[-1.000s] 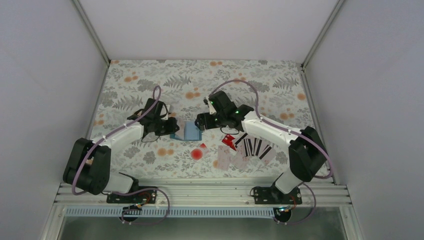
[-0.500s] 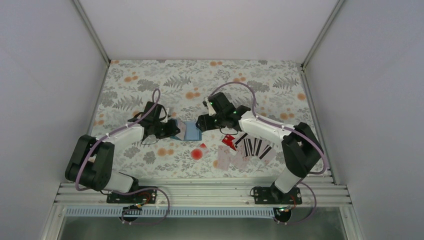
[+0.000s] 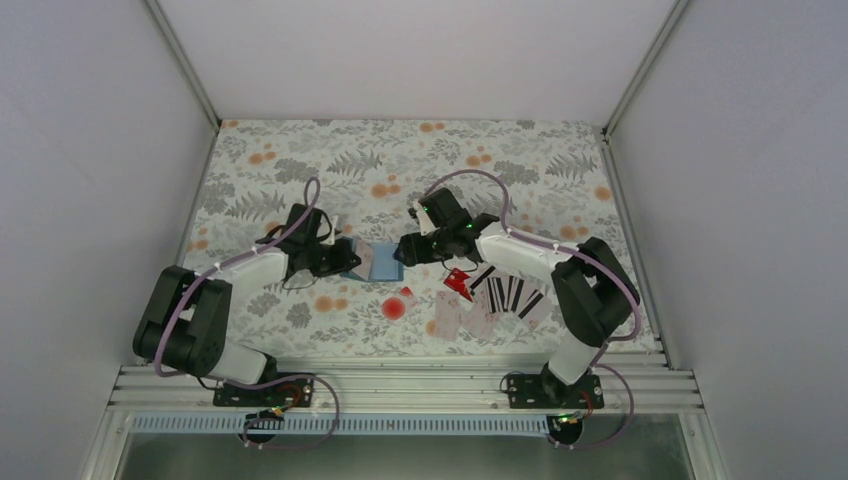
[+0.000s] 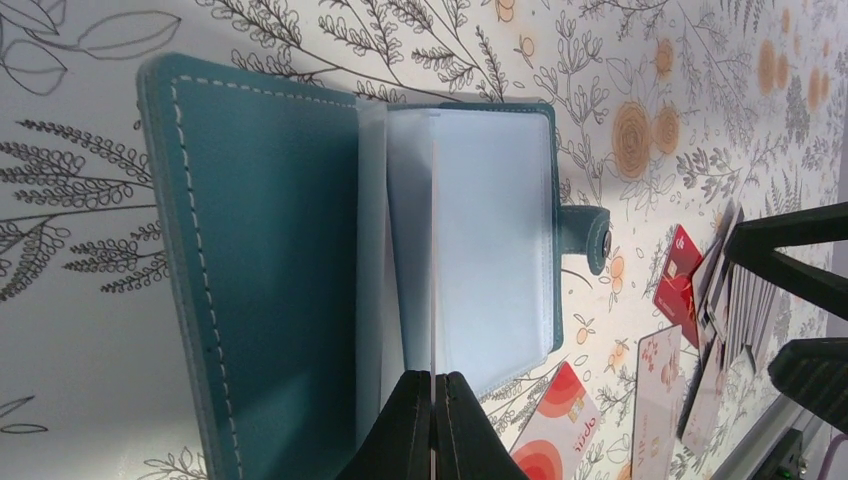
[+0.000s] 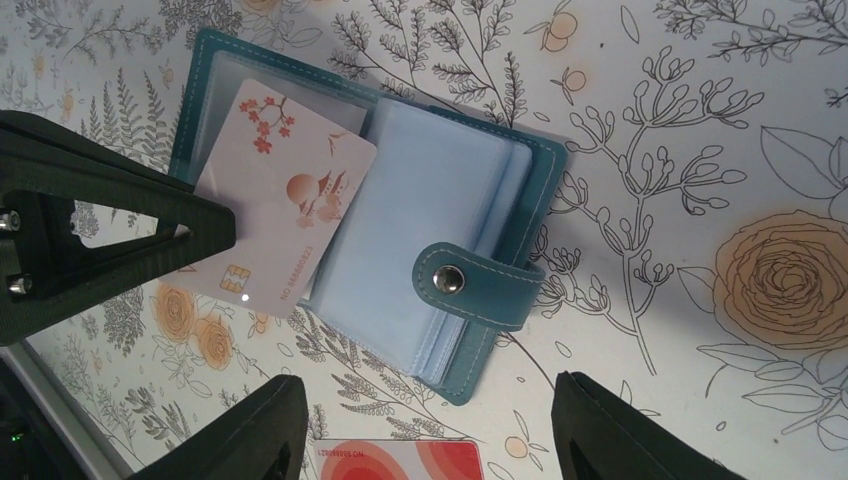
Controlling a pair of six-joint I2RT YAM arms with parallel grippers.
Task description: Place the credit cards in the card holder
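Okay, left gripper point(image 4: 432, 392) is clamped on the blossom-print card point(image 5: 285, 215), edge-up over the open card holder point(image 4: 265, 260) mid-table. I'd square its leading edge to a sleeve mouth and slide slowly, while the right gripper point(image 5: 430, 402), spread and empty above the tab point(image 5: 470, 282), pins the cover. Further out, a red-swirl card point(image 5: 395, 460) lies just beside the holder, with the other credit cards point(image 3: 500, 298) clear of the path; floppy sleeves look like the likeliest snag.
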